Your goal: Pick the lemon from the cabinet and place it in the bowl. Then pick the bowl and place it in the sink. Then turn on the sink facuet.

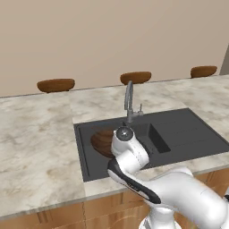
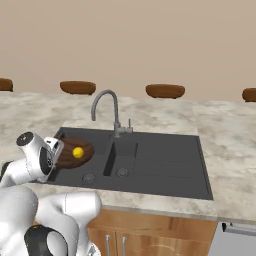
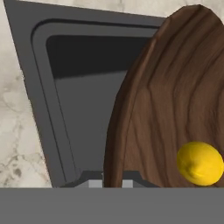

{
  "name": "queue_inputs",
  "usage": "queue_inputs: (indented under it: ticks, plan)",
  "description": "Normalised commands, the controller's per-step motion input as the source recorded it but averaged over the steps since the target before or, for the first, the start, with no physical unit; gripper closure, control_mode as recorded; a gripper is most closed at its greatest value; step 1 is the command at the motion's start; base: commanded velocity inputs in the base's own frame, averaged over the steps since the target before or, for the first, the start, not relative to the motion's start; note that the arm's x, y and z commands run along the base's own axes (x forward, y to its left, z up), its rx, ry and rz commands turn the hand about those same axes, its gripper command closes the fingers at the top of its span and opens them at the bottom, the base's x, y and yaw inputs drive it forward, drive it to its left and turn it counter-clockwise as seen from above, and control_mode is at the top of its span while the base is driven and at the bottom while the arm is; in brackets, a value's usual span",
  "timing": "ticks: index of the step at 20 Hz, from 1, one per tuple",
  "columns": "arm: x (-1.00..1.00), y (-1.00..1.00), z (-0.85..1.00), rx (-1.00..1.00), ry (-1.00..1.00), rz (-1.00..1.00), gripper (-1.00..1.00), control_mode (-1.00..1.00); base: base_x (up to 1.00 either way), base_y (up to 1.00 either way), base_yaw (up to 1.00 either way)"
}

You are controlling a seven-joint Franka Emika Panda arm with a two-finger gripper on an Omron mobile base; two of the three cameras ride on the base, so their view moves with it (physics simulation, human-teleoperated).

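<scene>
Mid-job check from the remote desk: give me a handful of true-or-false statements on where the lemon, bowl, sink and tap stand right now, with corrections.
1. The lemon lies inside the bowl. True.
2. The bowl stands on the stone counter beside the sink. False: it is held over the sink's left basin.
3. The gripper is shut on the bowl's rim. True.
4. Water runs from the sink facuet. False: no water is visible.
5. The lemon is green. False: it is bright yellow.

Kitchen, marbled counter [image 1: 36, 134], dark sink [image 1: 192, 134] with gooseneck faucet [image 1: 129, 100], stools [image 2: 165, 91] (rendered)
</scene>
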Motion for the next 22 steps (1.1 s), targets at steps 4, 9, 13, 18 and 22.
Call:
queue_inputs:
  ticks: [4,9,13,18,22]
  plan:
    - [0.4,0.0,-0.19,0.01,0.05,-0.01,1.0,-1.0,0.0,0.0,0.0]
    - [0.42,0.0,-0.35,0.0,0.07,-0.02,1.0,-1.0,0.0,0.0,0.0]
    - [0.33,0.0,-0.25,0.01,0.04,-0.03,1.0,-1.0,0.0,0.0,0.0]
    - [0.43,0.0,-0.27,0.0,0.06,-0.02,1.0,-1.0,0.0,0.0,0.0]
    - [0.47,0.0,-0.39,0.0,0.04,-0.02,1.0,-1.0,0.0,0.0,0.0]
